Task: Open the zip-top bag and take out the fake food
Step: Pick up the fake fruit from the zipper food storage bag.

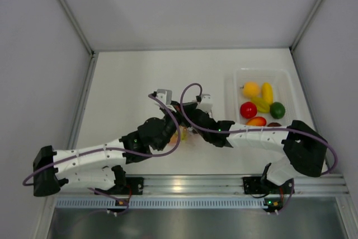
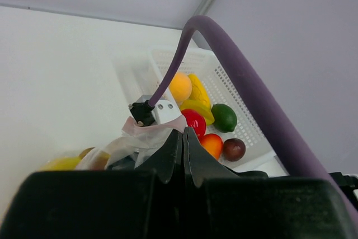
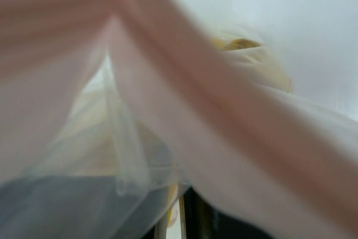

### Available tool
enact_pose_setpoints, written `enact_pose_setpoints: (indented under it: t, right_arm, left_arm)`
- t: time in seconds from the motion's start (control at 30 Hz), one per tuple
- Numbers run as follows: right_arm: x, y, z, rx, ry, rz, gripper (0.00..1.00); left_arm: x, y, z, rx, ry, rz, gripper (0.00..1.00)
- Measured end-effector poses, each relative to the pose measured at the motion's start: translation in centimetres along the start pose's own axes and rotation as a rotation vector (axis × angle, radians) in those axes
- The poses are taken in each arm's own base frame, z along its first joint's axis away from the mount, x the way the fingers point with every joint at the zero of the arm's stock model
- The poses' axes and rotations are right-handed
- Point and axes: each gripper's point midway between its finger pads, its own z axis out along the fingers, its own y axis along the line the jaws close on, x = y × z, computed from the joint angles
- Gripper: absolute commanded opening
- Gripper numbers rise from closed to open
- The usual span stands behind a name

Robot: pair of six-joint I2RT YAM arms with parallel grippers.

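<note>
The zip-top bag, clear and crinkled with a pink strip, hangs between both grippers at the table's middle. My left gripper is shut, and the bag's rim runs up into its fingertips. A yellow piece of fake food and a brownish one sit inside the bag. My right gripper is at the bag's other side. In the right wrist view the pink strip is blurred against the lens and hides the jaws. More fake food lies in the tray: orange, red, lime.
The clear rigid tray stands at the right, also holding a banana, a peach and a dark purple piece. The right arm's purple cable arcs across the left wrist view. Walls close in the table on three sides.
</note>
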Motion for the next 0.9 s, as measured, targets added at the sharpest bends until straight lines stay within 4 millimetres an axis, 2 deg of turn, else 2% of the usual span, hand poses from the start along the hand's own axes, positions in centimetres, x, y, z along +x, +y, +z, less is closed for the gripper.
enact_pose_setpoints:
  t: [0.1, 0.3, 0.37, 0.5, 0.7, 0.9]
  right_arm:
    - [0.5, -1.6, -0.1, 0.061, 0.013, -0.030, 0.12]
    - [0.4, -3.4, -0.8, 0.125, 0.007, -0.064, 0.19]
    - [0.6, -4.1, -1.2, 0.141, 0.014, -0.079, 0.26]
    - [0.7, -6.0, -2.1, 0.171, 0.018, -0.111, 0.25]
    - [1.8, -9.6, -3.2, 0.217, 0.026, -0.131, 0.24]
    - [1.4, -10.9, -3.4, 0.249, 0.017, -0.135, 0.34]
  left_arm:
    - [0.6, 0.4, 0.4, -0.025, 0.001, -0.001, 0.00]
    - [1.0, 0.1, 1.3, -0.033, -0.009, -0.023, 0.00]
    - [1.4, -0.2, 1.7, -0.028, -0.001, -0.020, 0.00]
    - [2.4, -1.1, 2.4, -0.001, 0.021, -0.020, 0.00]
    - [5.1, -2.1, 3.2, 0.044, 0.069, -0.032, 0.00]
    - [5.7, -2.4, 3.7, 0.054, 0.067, -0.055, 0.00]
